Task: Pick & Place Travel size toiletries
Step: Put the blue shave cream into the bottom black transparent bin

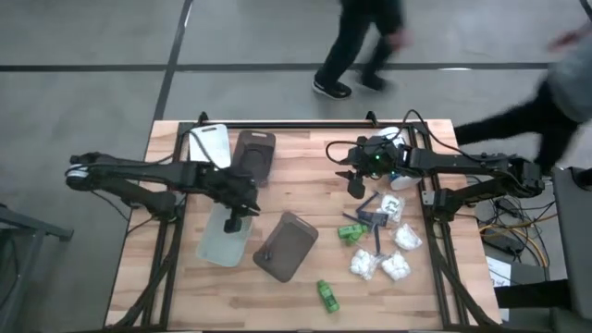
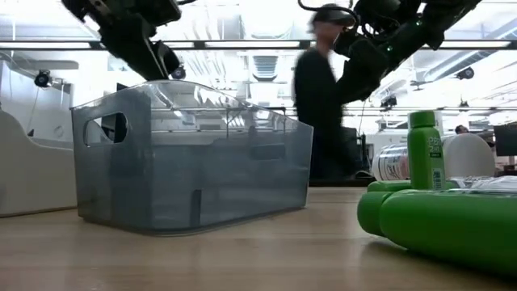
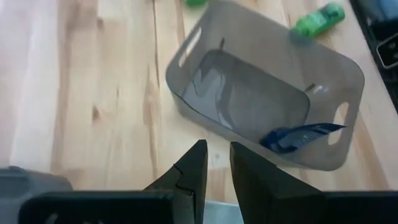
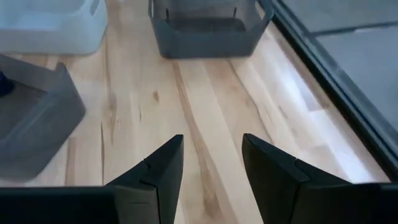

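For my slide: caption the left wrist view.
Left claw hovers empty above a grey tray holding one dark blue stick.

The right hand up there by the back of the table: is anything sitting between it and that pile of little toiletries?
Nothing visible does. The right hand hangs over bare wood, nothing between its fingers, and the dark sticks, green bottles and white packets lie just toward the table's front, with only open tabletop in between.
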Controlling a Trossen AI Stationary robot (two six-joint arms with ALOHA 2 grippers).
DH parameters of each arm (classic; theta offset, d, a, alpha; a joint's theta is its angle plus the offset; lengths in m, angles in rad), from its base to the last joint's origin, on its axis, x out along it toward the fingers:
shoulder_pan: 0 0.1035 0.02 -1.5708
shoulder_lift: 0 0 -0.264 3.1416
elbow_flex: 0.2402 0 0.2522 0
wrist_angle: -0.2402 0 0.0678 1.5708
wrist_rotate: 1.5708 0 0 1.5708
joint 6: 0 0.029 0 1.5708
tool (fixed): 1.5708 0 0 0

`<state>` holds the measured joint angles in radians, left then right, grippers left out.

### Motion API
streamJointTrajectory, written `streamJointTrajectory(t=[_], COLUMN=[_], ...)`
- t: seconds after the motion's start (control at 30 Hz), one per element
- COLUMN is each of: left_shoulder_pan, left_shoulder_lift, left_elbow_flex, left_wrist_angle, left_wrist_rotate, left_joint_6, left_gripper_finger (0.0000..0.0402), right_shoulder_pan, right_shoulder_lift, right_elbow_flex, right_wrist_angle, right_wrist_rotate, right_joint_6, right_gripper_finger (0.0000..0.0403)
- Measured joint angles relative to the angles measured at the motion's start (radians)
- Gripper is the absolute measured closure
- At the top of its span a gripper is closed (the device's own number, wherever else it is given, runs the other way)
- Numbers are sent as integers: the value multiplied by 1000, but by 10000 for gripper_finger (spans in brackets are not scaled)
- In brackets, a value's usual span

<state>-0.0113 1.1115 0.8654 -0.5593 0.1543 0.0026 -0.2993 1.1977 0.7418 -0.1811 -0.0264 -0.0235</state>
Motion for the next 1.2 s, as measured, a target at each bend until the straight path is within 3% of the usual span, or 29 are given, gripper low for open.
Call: streamJointTrajectory(t=[0.27,0.5,1.0,1.2], left_shoulder_pan=[7,8,8,8], left_shoulder_lift=[-181,-275,-310,-310], left_elbow_flex=[-224,-328,-377,-377], left_wrist_angle=[320,489,567,578], left_wrist_rotate=[0,0,-47,-50], left_joint_6=[51,75,74,74], left_gripper_finger=[328,328,328,328], right_shoulder_pan=[0,0,74,140], right_shoulder_lift=[0,-5,-92,-83], right_elbow_flex=[93,111,61,39], right_wrist_angle=[-293,-438,-523,-555], right_wrist_rotate=[-6,-24,-29,-30], right_joint_6=[109,123,289,357], right_gripper_finger=[256,266,293,275])
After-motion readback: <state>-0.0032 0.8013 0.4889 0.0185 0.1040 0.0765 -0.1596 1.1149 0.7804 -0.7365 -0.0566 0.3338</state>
